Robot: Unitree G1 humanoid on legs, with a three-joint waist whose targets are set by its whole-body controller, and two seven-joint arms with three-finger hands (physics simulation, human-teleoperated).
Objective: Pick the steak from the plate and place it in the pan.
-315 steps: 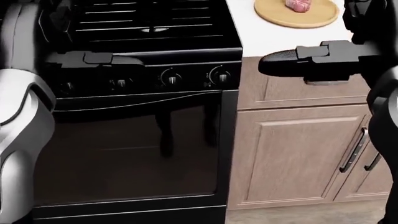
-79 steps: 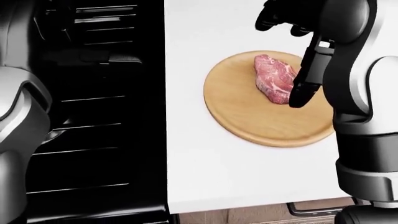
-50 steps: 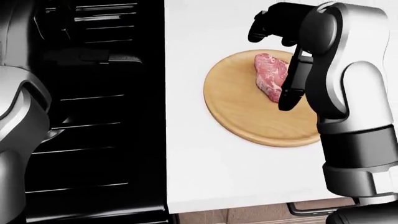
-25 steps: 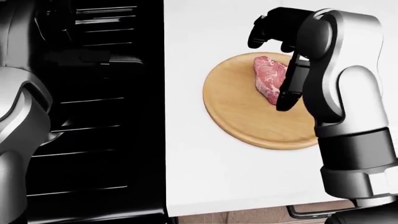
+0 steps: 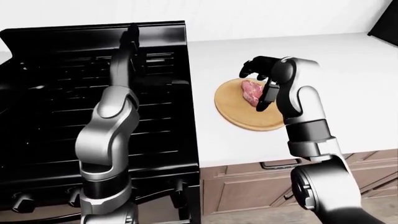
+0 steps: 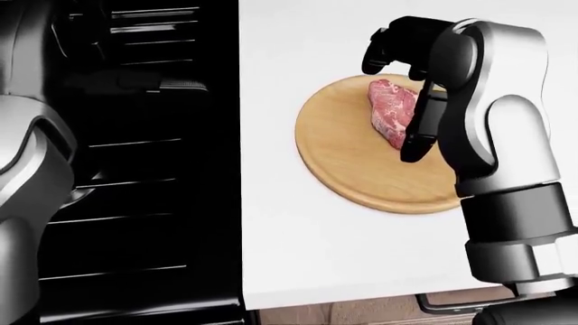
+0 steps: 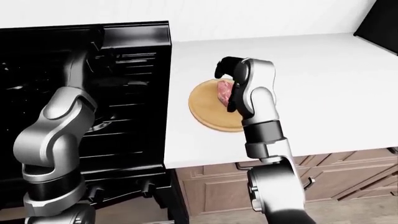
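Note:
A raw red steak (image 6: pixel 390 112) lies on the upper right part of a round wooden plate (image 6: pixel 352 169) on the white counter. My right hand (image 6: pixel 390 57) hovers at the steak's top edge, its black fingers curled but open and not closed round the meat. The silver right forearm comes over the plate's right side and hides part of the steak. My left arm reaches up across the black stove (image 5: pixel 62 107); its hand (image 5: pixel 132 33) is dark against the stove's top edge. I cannot make out the pan against the black stove top.
The white counter (image 6: pixel 298 257) runs right of the stove. Wooden cabinets (image 5: pixel 248 186) with a drawer handle sit below its edge. A dark object (image 5: pixel 387 23) stands at the counter's top right corner in the left-eye view.
Since the oldest frame the camera has moved from the oven door to over the counter. In the last second my right hand shifted slightly above the steak, which stays on the plate.

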